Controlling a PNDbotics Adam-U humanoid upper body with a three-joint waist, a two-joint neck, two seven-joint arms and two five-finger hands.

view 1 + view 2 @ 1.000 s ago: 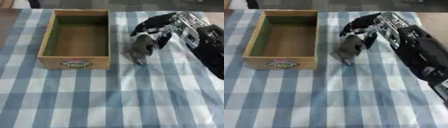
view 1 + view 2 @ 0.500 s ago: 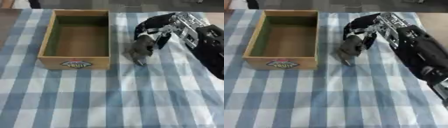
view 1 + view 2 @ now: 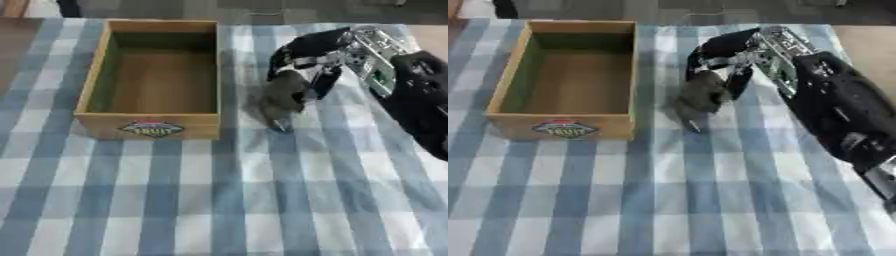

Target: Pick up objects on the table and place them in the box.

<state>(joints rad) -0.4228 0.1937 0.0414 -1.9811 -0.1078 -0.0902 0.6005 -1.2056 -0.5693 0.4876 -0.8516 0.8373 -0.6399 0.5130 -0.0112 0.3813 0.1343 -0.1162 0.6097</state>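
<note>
The wooden box (image 3: 149, 79) sat toward ten o'clock on the checked tablecloth (image 3: 227, 200), open and with nothing visible inside, a fruit label on its near wall. Just beside its right wall, near the one o'clock part of the table, a grey object (image 3: 282, 98) of blurred shape hung or leaned with a narrow tip pointing down at the cloth; whether the tip touched could not be told. The right hand (image 3: 322, 50) came in from two o'clock, its dark fingers curled over the top of the object and pinching it. The left hand did not show.

The risk, as I judged it, lay in that narrow end: held only at the top, the object could swing or slip out on the way across. Carried too low toward nine o'clock, its tip could strike the box's right wall and shove the box or knock the object free.
</note>
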